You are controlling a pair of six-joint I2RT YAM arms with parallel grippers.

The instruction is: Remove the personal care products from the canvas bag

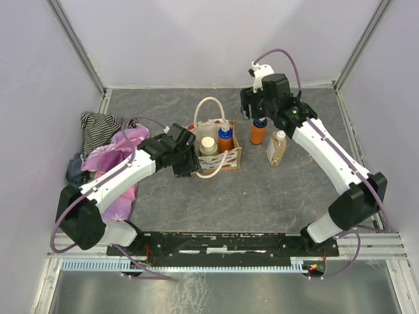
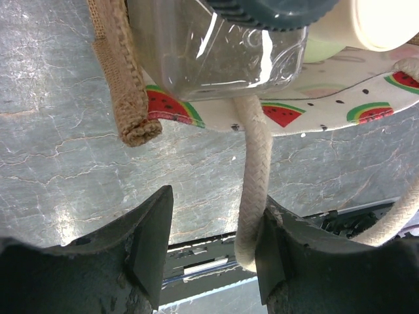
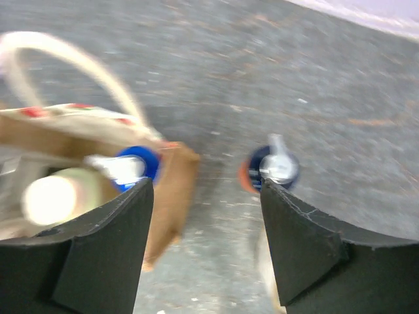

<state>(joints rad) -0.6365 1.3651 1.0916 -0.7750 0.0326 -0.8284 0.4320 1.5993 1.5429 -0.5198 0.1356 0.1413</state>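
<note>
The canvas bag stands mid-table with a cream-capped beige bottle and an orange pump bottle inside. A second orange pump bottle and a beige bottle stand on the table to its right. My left gripper is open at the bag's left side. In the left wrist view the rope handle hangs between the jaws against the right finger, below a clear dark-capped bottle. My right gripper is open and empty above the outer orange bottle, beside the bag.
A striped cloth, a pink cloth and a dark blue cloth lie heaped at the left. Pale walls enclose the table on three sides. The arms' mounting rail runs along the near edge.
</note>
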